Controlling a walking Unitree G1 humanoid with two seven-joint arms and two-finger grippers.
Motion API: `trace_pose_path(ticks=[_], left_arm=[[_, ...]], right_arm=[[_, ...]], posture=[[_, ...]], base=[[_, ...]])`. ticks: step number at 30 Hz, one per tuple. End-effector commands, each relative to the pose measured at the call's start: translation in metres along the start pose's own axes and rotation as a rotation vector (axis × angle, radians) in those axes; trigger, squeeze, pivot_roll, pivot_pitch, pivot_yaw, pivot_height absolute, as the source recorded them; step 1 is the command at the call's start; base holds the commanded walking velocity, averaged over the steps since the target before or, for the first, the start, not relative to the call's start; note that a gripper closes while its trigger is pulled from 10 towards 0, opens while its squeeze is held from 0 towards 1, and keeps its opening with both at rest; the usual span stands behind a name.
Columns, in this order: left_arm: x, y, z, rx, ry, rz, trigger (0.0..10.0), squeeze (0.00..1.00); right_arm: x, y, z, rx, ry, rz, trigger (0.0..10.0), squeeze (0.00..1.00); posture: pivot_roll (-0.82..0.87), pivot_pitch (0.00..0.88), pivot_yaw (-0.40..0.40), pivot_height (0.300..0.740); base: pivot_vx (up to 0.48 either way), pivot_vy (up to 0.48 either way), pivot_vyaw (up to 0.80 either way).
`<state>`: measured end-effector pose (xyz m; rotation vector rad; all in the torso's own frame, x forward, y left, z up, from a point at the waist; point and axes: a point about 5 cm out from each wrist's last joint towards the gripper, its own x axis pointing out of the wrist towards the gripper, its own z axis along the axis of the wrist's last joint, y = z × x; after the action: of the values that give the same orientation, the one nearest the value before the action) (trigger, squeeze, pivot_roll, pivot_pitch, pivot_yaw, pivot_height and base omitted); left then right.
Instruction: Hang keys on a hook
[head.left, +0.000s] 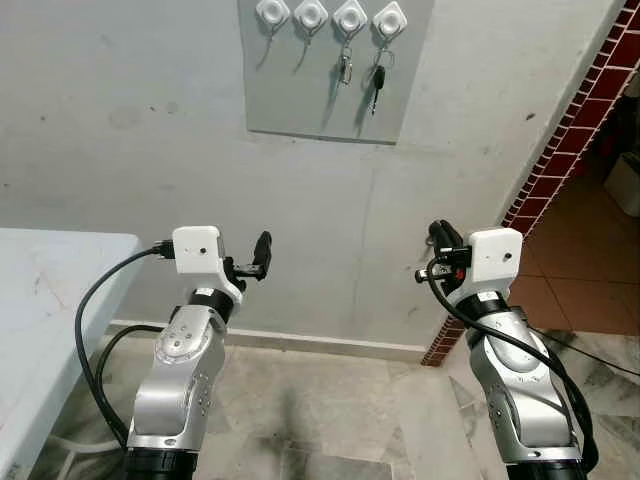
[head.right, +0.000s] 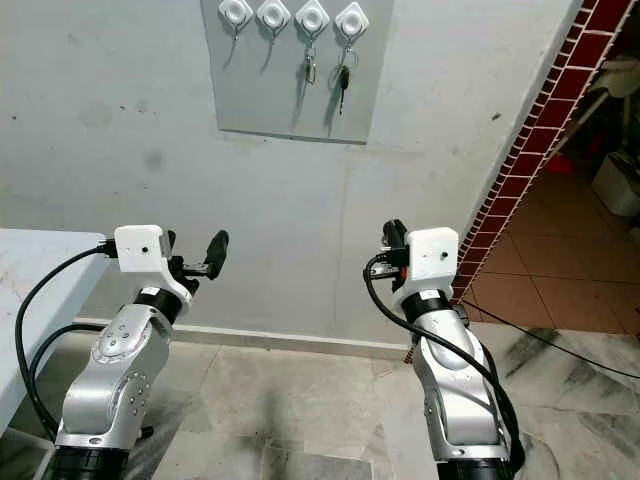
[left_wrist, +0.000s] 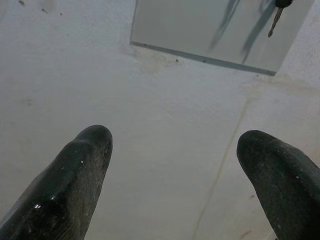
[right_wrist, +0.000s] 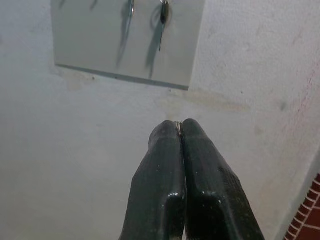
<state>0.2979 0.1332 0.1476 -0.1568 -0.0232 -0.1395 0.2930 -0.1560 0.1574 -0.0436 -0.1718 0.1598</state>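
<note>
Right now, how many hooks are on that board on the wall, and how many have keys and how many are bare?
Hooks with keys: 2, the third hook and the fourth hook
Bare hooks: 2, the first hook and the second hook
Total hooks on the board: 4

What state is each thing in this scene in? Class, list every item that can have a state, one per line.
Four white square hooks on the grey wall panel: the two on the left bare, the two on the right loaded.
Small silver key: hanging from the third hook.
Black-headed key: hanging from the fourth hook.
Left gripper: open, holding nothing.
Right gripper: shut, fingers pressed together, a small metal thing between them.
</note>
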Motion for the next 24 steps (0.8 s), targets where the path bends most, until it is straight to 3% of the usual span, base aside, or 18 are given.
trace_pose_path(ticks=[1, 11, 24], left_arm=[[-0.0013, 0.0001, 0.0028, 0.003, -0.005, 0.007, 10.0, 0.0], [-0.0014, 0.0011, 0.0041, -0.006, -0.009, 0.02, 10.0, 0.0], [-0.0011, -0.0003, 0.004, -0.02, -0.011, 0.028, 10.0, 0.0]], right_arm=[[-0.0012, -0.0034, 0.006, 0.001, -0.022, -0.004, 10.0, 0.0], [-0.0003, -0.0037, 0.0071, 0.004, -0.022, 0.007, 10.0, 0.0], [0.0003, -0.0016, 0.0071, 0.004, -0.022, 0.029, 10.0, 0.0]], posture=[[0.02, 0.057, -0.035, 0.732], [0.03, 0.057, -0.043, 0.732], [0.03, 0.044, -0.049, 0.732]], base=[[0.0, 0.0, 0.0], [0.0, 0.0, 0.0], [0.305, 0.0, 0.0]])
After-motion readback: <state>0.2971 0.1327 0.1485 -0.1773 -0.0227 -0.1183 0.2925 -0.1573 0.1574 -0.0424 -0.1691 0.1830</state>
